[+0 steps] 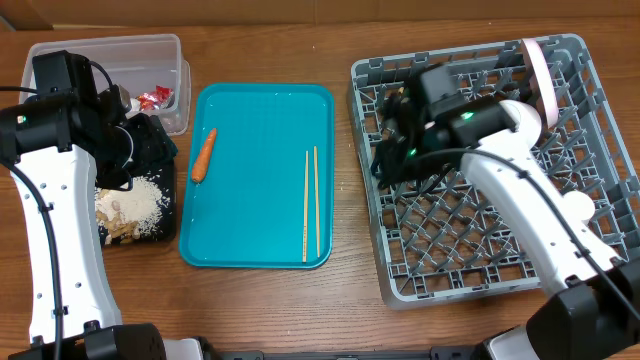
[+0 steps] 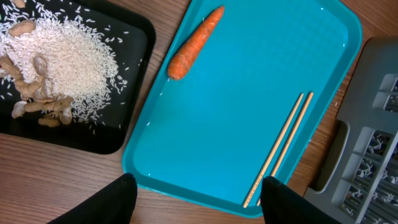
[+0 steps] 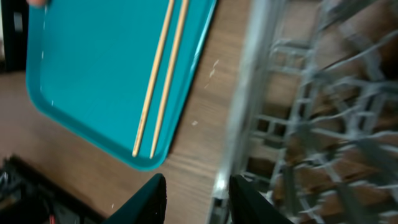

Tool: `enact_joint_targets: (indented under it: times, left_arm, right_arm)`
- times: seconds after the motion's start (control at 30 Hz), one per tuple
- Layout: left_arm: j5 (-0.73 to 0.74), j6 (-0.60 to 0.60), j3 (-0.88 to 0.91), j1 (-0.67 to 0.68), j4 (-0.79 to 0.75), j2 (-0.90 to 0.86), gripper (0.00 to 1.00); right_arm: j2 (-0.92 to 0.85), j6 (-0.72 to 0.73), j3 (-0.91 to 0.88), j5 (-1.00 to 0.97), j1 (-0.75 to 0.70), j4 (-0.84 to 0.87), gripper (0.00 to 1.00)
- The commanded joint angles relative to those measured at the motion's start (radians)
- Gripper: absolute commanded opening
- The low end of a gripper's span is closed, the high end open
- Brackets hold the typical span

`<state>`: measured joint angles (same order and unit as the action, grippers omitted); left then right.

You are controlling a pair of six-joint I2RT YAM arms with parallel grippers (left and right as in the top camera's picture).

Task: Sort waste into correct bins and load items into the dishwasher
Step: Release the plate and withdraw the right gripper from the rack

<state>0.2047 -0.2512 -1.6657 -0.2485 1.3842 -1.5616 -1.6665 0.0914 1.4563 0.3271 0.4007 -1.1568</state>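
Bright, even light from above, soft shadows. Slight glare on teal tray [image 1: 258, 100]. Right wrist view blurred, dish rack [image 3: 311, 124] smeared. Left gripper [image 2: 198, 186] dark, unfocused.

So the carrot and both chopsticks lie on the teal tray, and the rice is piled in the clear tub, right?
Not the tub: the rice sits on the black tray, as the left wrist view shows. The carrot and both chopsticks do lie on the teal tray.

tray [image 1: 255, 190] centre: open | obstacles: carrot [image 1: 204, 155] left, chopsticks [image 1: 306, 205] right | rack [image 1: 377, 240] rim beyond
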Motion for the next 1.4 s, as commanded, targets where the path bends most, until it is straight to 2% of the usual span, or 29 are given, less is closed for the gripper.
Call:
enact_joint_targets:
  times: [0.0,0.23,0.3,0.43,0.57,0.87,1.0,1.07,1.17,1.37]
  left_arm:
    - [-0.002,0.019,0.006,0.007,0.004,-0.003,0.66]
    - [-0.002,0.019,0.006,0.007,0.004,-0.003,0.66]
    - [-0.002,0.019,0.006,0.007,0.004,-0.003,0.66]
    - [-0.002,0.019,0.006,0.007,0.006,-0.003,0.66]
    - [-0.002,0.019,0.006,0.007,0.006,-0.003,0.66]
    - [-0.002,0.019,0.006,0.007,0.01,-0.003,0.66]
    - [-0.002,0.019,0.006,0.007,0.014,-0.003,0.66]
    - [-0.002,0.019,0.006,0.007,0.018,-0.003,0.66]
    - [-0.002,0.02,0.006,0.007,0.019,-0.003,0.66]
    - [-0.002,0.019,0.006,0.007,0.018,-0.003,0.66]
  right_arm:
    - [-0.032,-0.014,-0.053,0.034,0.058,0.021,0.36]
    - [-0.13,-0.013,-0.095,0.0,0.107,0.128,0.36]
    - [-0.156,0.001,-0.096,-0.063,0.107,0.138,0.36]
    - [-0.187,0.124,-0.096,-0.285,0.089,0.156,0.36]
    - [-0.187,0.13,-0.095,-0.414,0.061,0.209,0.36]
    - [-0.187,0.129,-0.095,-0.522,-0.024,0.257,0.37]
    - [-0.187,0.118,-0.095,-0.521,-0.07,0.318,0.44]
    - [-0.187,0.118,-0.095,-0.521,-0.088,0.346,0.54]
    - [-0.185,0.119,-0.08,-0.518,-0.092,0.317,0.59]
    - [-0.095,0.146,-0.008,-0.512,-0.092,0.237,0.61]
